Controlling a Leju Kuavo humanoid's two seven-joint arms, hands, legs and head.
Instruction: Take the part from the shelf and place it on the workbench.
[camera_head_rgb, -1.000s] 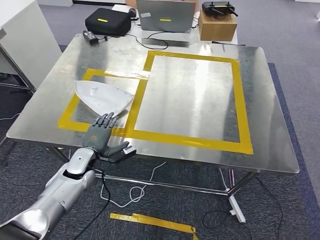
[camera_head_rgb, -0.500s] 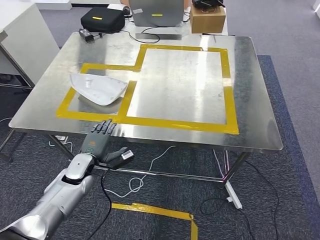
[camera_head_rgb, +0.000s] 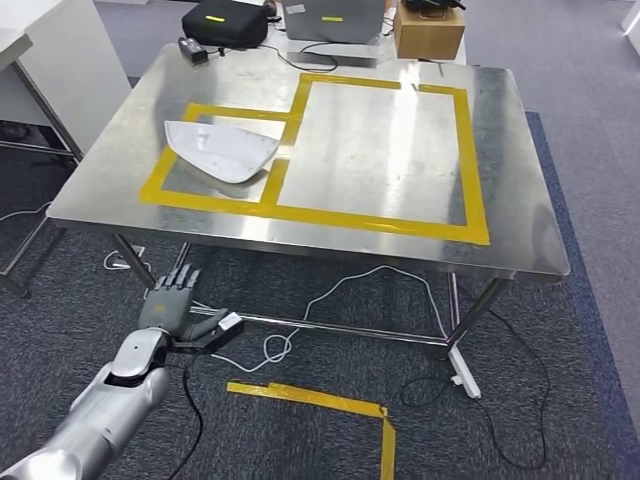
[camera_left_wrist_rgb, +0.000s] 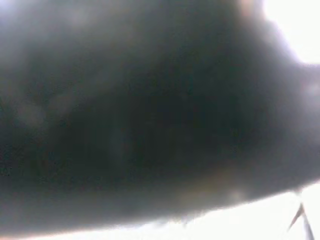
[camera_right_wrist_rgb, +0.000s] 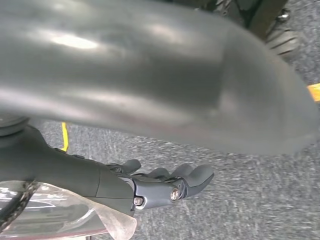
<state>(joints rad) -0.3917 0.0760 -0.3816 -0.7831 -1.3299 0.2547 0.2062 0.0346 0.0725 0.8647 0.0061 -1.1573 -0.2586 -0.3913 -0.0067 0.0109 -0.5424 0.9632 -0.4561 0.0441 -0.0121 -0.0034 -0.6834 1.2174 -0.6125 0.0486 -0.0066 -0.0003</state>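
Observation:
The white curved part (camera_head_rgb: 219, 152) lies flat on the steel workbench (camera_head_rgb: 302, 243), inside the smaller yellow-taped square at its left. My left hand (camera_head_rgb: 177, 308) hangs below and in front of the bench's near edge, fingers spread, thumb out to the side, holding nothing, well apart from the part. In the right wrist view my right hand (camera_right_wrist_rgb: 166, 182) hangs over grey carpet with dark fingers stretched out loosely and nothing in them. The left wrist view is a dark blur.
A laptop (camera_head_rgb: 332, 18), a black case (camera_head_rgb: 224, 20), a cardboard box (camera_head_rgb: 428, 30) and a power adapter (camera_head_rgb: 193, 50) stand along the bench's far edge. Cables (camera_head_rgb: 302, 330) and yellow tape (camera_head_rgb: 317, 400) lie on the carpet. A white cabinet (camera_head_rgb: 53, 60) stands at left.
The camera has pulled back and the whole scene has shifted. My left hand has drawn away from the part at the bench's edge and dropped below the tabletop. The part stays put.

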